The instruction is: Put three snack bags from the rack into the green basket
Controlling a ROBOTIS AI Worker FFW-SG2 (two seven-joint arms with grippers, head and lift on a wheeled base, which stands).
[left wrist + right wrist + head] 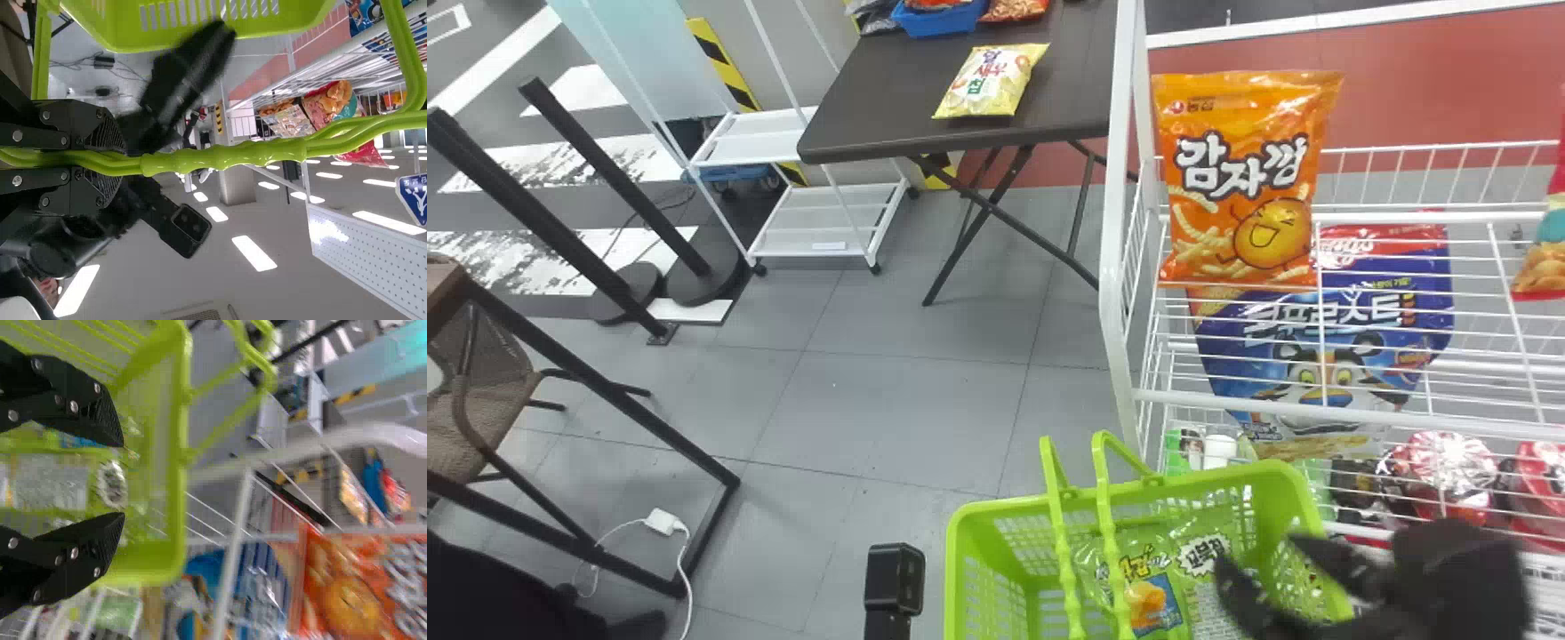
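Drop-off step, probably: black right gripper (121,480) open over rectangular lime-green plastic basket (955,551), bottom centre; next, grasp flat orange foil bag (1240,178), upper right; black left gripper (112,162) clamps looped green plastic handles (220,157).

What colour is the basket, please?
The basket is bright lime green, clearest in the head view.

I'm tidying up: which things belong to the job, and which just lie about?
Job: lime-green plastic basket; printed snack bags inside; white wire rack; orange snack bag; black left gripper; black right gripper.

Lying about: yellow snack bag; dark folding table; white cart.
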